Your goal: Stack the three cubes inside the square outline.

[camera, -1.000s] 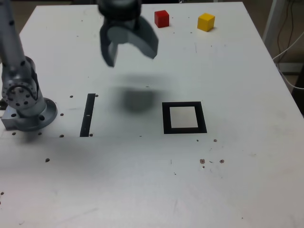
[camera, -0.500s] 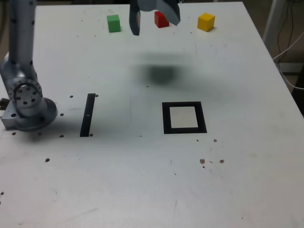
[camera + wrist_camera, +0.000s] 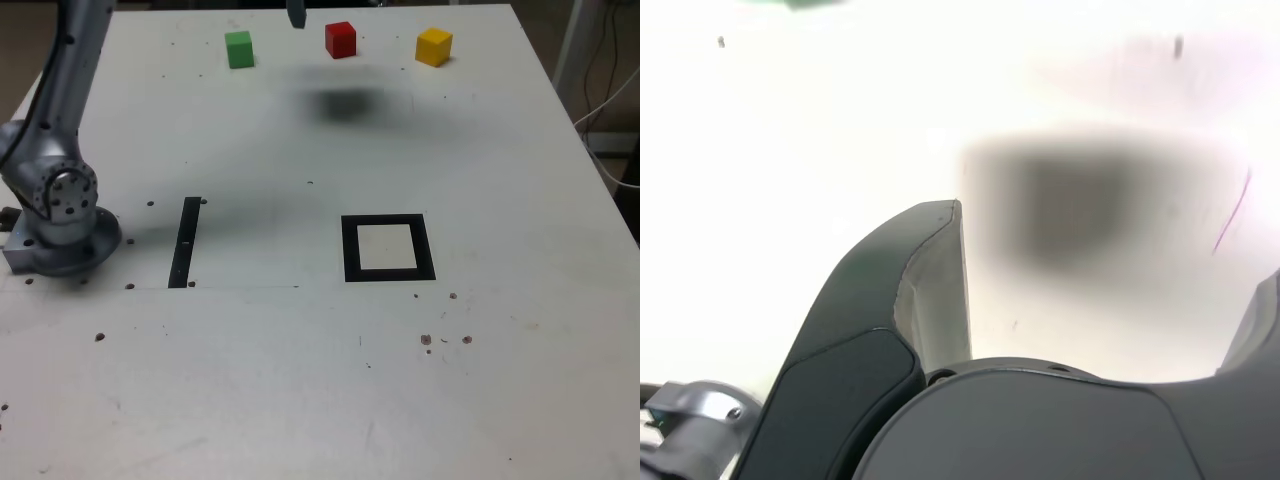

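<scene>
Three cubes sit in a row near the table's far edge in the exterior view: green (image 3: 238, 48), red (image 3: 340, 39), yellow (image 3: 434, 46). The square outline (image 3: 348, 250), black with a white centre, lies mid-table and holds nothing. My gripper (image 3: 1105, 270) hangs above bare table short of the row, roughly in front of the red cube. Only one fingertip (image 3: 296, 14) shows at the top of the exterior view. In the wrist view the jaws stand wide apart with bare table and the gripper's shadow between them. No cube is held.
The arm's grey base (image 3: 55, 215) stands at the exterior view's left. A narrow black strip (image 3: 184, 242) lies beside it. Small dark specks dot the white table (image 3: 300, 380). Cables hang off the exterior view's right edge (image 3: 610, 90).
The gripper has travelled from above mid-table toward the far edge and up out of the exterior view. The green cube, hidden behind it before, now shows. The jaws stayed open.
</scene>
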Motion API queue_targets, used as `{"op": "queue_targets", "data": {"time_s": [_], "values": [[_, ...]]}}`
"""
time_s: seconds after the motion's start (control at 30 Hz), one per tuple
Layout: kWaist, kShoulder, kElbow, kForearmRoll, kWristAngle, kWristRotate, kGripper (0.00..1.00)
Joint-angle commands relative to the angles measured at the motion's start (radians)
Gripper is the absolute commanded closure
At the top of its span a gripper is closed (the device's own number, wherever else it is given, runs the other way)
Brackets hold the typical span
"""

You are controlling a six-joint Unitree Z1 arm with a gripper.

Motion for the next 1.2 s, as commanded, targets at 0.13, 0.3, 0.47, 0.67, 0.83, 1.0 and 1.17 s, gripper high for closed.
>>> {"op": "queue_targets", "data": {"time_s": [0.13, 0.3, 0.47, 0.67, 0.83, 1.0, 1.17], "values": [[0.074, 0.109, -0.146, 0.030, 0.005, 0.008, 0.01], [0.101, 0.189, -0.207, 0.031, 0.013, 0.002, 0.02], [0.106, 0.251, -0.275, 0.031, 0.027, -0.006, 0.03], [0.103, 0.313, -0.362, 0.034, 0.045, -0.003, 0.04], [0.108, 0.367, -0.420, 0.045, 0.040, -0.001, 0.07], [0.112, 0.411, -0.458, 0.054, 0.029, -0.001, 0.09], [0.113, 0.437, -0.462, 0.059, 0.014, -0.001, 0.12]]}}
